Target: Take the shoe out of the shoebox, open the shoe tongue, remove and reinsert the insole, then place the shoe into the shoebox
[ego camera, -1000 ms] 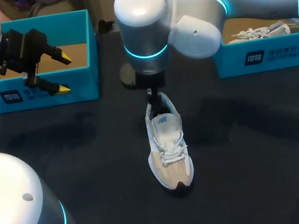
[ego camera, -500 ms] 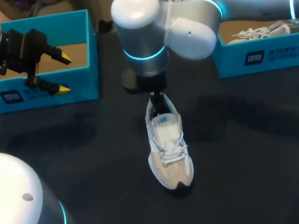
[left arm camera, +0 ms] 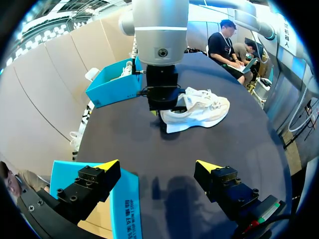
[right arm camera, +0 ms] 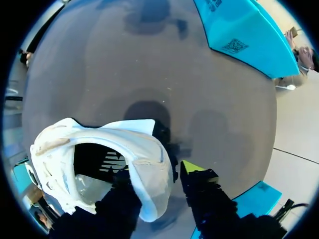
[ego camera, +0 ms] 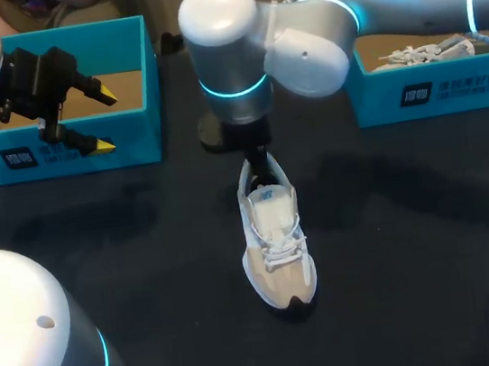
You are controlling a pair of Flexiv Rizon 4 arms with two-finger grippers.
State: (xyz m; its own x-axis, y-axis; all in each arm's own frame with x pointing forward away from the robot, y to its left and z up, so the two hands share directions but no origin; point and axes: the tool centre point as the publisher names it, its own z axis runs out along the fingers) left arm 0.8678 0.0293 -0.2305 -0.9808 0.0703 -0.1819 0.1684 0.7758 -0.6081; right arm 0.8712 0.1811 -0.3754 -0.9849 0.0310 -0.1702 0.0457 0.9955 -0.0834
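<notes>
One white-and-beige sneaker [ego camera: 277,251] stands on its sole near the middle of the dark table [ego camera: 145,252], outside both boxes. Its long axis runs from the far side toward the robot, with the toe nearest the robot, the heel toward the far edge and the laces on top. The right gripper [right arm camera: 157,172] points straight down at the heel. Its jaws are narrow and still closing around the heel collar, one finger inside the shoe's opening and the yellow-tipped finger [right arm camera: 192,167] outside, just behind the heel with a small gap. The right arm reaches in above the right shoebox [ego camera: 450,90], a teal box at the far right holding a second white shoe [ego camera: 427,53]. Well apart at the far left, the left gripper [ego camera: 105,121] hangs over the front wall of the left shoebox [ego camera: 143,138], also teal, its brown floor showing. Its jaws stand wide and hold nothing.
</notes>
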